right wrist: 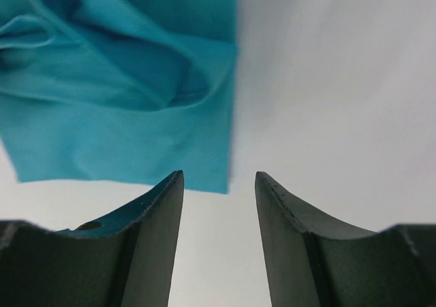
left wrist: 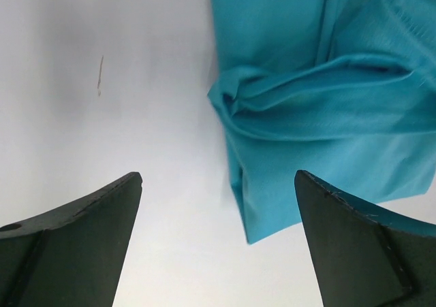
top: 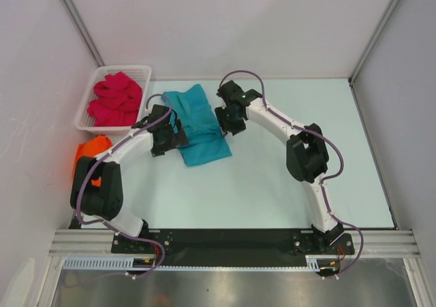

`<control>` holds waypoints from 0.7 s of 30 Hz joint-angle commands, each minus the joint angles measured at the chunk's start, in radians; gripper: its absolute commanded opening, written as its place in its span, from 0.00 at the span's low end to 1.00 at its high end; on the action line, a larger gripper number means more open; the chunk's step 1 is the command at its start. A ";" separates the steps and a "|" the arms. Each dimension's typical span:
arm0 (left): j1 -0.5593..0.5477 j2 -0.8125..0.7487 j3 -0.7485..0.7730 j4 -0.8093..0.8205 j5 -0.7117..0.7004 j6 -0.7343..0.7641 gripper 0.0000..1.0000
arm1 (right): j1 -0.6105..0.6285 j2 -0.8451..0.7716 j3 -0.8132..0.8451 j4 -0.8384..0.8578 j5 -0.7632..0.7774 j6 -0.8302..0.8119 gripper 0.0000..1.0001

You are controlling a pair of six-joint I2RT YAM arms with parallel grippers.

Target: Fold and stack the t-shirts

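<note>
The left gripper (left wrist: 218,178) is spread wide and holds nothing. In its wrist view, bare counter (top: 286,198) shows between the two dark fingers (left wrist: 82,239). From above, it hangs at the left edge of the teal shirt (top: 199,126), about halfway along it. The wrist view shows a bunched fold at that edge ahead of the gripper. The shirt's near corner comes down close to the right-hand finger, but I cannot tell whether cloth and finger touch.

The right gripper (right wrist: 219,174) is also parted, with a narrower gap, and nothing lies between its fingers. It sits at the shirt's right edge, toward the far half. In its wrist view a corner of the cloth ends just beyond the left-hand fingertip, with a loose pleat further in.

The teal shirt lies between the two grippers, left of the counter's middle. It is folded into a long strip that runs from far to near and slants a little to the right, rumpled along its length.

Further out, a white basket (top: 139,71) stands at the far left corner with the pink shirt (top: 114,101) bunched inside. Just nearer, the orange shirt (top: 90,149) is crumpled at the counter's left edge, partly hidden by the left arm (top: 129,150).
</note>
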 commanded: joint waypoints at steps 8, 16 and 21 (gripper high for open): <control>-0.017 -0.123 -0.127 0.043 0.032 -0.013 1.00 | 0.140 0.027 -0.003 0.101 -0.094 0.066 0.50; -0.019 -0.138 -0.146 0.039 0.033 0.001 1.00 | 0.114 0.200 0.167 0.053 -0.036 0.014 0.49; -0.019 -0.135 -0.146 0.031 0.033 0.016 0.99 | 0.075 0.270 0.270 0.040 -0.018 -0.004 0.48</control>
